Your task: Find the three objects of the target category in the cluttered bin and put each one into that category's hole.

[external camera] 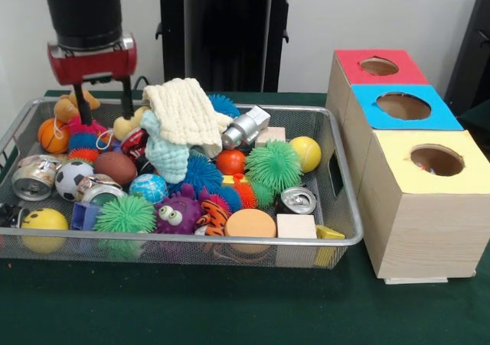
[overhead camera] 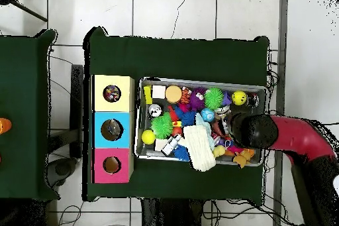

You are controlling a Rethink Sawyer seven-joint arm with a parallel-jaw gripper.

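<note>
The cluttered bin (external camera: 191, 242), a wide wire-mesh tray, sits on the green table and is full of toys. Among them are a cream knitted cloth (external camera: 184, 112), green spiky balls (external camera: 273, 165), a yellow ball (external camera: 306, 154), a soccer ball (external camera: 73, 178), crushed cans (external camera: 34, 177), a purple monster toy (external camera: 178, 213) and a wooden block (external camera: 296, 226). My gripper (external camera: 103, 115) is open, its fingers (external camera: 127, 100) reaching down into the bin's far left corner beside a tan plush toy (external camera: 130, 123). It holds nothing. In the overhead view the arm (overhead camera: 255, 130) covers that end of the bin (overhead camera: 198, 81).
Three wooden boxes with round holes stand in a row right of the bin: a red top (external camera: 352, 62), a blue top (external camera: 375, 115) and a yellow top (external camera: 398, 161). In the overhead view they are left of the bin, with the yellow box (overhead camera: 122, 93) farthest from the robot's side.
</note>
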